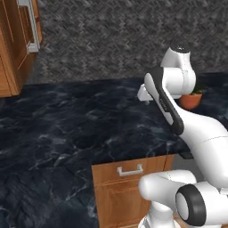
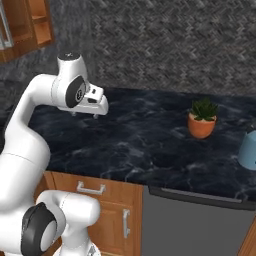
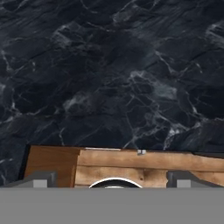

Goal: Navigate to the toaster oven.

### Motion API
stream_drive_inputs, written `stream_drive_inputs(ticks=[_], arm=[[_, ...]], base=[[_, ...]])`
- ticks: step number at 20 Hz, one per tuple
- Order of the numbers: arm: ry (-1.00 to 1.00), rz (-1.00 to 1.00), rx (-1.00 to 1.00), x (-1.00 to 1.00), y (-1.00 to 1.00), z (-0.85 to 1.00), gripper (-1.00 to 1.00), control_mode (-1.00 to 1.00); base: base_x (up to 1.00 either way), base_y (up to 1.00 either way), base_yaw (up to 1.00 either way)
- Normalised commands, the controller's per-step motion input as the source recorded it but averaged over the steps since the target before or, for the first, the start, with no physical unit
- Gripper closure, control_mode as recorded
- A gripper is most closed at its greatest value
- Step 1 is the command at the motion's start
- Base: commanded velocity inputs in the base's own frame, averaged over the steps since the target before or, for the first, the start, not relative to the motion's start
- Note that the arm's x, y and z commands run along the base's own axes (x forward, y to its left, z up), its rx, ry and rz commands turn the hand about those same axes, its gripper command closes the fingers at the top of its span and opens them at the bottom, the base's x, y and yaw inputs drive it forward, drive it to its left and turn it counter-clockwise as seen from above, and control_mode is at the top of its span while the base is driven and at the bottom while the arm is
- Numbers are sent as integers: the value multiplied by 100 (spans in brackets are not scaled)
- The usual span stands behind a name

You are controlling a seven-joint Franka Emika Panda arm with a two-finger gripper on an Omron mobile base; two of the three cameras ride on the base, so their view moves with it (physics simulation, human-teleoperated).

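the white arm's pincer (image 2: 95, 111) hangs over the dark marbled surface (image 2: 150, 135) at upper left of the right base view, its fingertips (image 3: 41, 179) spread and empty; the toaster oven's bearing cannot be told.

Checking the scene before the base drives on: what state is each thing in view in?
end effector: open, empty, above the counter.
potted plant: upright on the counter.
drawer: shut.
wall cabinet: door shut.
light blue object: at the picture's edge, state unclear.
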Motion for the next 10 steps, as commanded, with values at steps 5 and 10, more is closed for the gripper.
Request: stream_drive_inputs(ticks=[5,10], arm=[[0,0,0,0,0,0,-100,100],[0,0,0,0,0,0,-100,100]], base=[[0,-50,32],[0,-64,39]])
